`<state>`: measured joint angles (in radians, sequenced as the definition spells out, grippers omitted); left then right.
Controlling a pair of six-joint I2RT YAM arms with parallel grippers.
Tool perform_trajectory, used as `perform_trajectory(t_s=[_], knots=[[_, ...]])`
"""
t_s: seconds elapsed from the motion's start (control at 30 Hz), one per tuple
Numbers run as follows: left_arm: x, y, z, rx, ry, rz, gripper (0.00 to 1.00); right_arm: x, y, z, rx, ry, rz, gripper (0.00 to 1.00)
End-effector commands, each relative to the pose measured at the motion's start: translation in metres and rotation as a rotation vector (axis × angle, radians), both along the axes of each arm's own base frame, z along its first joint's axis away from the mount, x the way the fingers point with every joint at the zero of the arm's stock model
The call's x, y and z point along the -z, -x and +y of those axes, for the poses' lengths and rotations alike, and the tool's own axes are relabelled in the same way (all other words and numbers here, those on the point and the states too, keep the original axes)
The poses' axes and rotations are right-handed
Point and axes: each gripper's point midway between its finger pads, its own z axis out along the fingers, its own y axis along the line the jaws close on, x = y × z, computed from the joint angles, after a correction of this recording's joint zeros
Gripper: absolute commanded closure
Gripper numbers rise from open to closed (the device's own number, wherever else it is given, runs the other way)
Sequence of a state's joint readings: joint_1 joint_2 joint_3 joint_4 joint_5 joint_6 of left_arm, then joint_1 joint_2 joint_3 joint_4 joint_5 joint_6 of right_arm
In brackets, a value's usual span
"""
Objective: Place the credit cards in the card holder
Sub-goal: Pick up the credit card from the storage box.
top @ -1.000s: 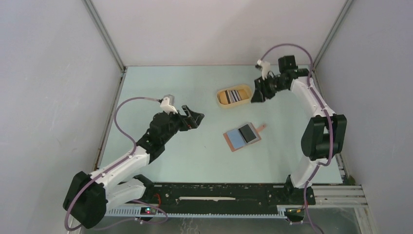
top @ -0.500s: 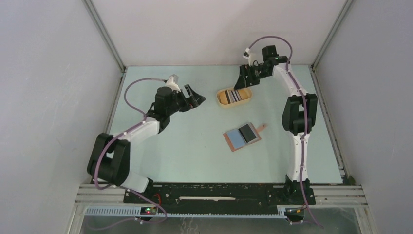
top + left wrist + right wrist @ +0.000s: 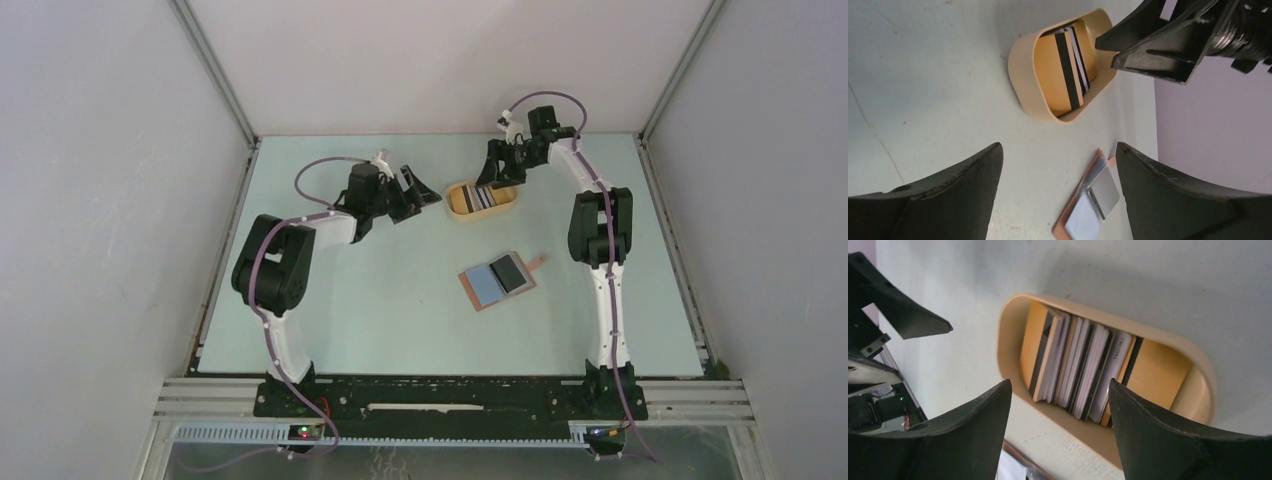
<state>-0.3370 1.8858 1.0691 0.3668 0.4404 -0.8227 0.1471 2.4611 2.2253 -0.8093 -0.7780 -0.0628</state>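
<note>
Nearest, the reddish-brown leather folding card holder (image 3: 537, 264) lies opened flat, with a blue-grey card (image 3: 487, 283) and a dark card (image 3: 508, 273) on top, apparently for pocketing. Beyond it, the yellow oval tray (image 3: 1007, 355) props the remaining striped credit cards (image 3: 1083, 370) on edge, easy to pinch. The right gripper (image 3: 1059, 382) hangs over them, jaws spread and empty. The left gripper (image 3: 1058, 148) is beside the tray, likewise agape.

The left pincer (image 3: 422, 193) now reaches farther out over the tabletop (image 3: 380, 300), and the yellow tray (image 3: 452, 203) lies just ahead of its fingertips instead of well apart. The right pincer (image 3: 490, 178) is no longer beside the tray. It now hangs directly above the credit cards (image 3: 1083, 370) below its jaws.
</note>
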Motion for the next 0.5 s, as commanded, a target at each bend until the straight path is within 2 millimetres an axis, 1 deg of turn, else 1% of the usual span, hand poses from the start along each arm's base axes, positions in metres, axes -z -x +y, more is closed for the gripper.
perform_trajectory(t_s=[0.0,0.1,0.2,0.27,0.47], knots=[[-0.020,-0.029,-0.009,-0.008,0.040,-0.031,0.14,-0.005,-0.025,0.006,0.073,0.016,-0.041,0.21],[-0.011,-0.035,-0.013,-0.007,0.037,-0.001,0.20,0.003,-0.029,0.006,0.093,0.028,-0.032,0.22],[0.000,-0.037,-0.016,0.000,0.029,0.040,0.25,0.009,-0.027,0.009,0.095,0.028,-0.006,0.23],[0.003,-0.037,-0.019,0.010,0.033,0.053,0.28,0.014,-0.024,0.011,0.095,0.027,0.013,0.23],[0.010,-0.041,-0.030,0.043,0.028,0.072,0.33,0.022,-0.018,0.015,0.092,0.012,0.055,0.24]])
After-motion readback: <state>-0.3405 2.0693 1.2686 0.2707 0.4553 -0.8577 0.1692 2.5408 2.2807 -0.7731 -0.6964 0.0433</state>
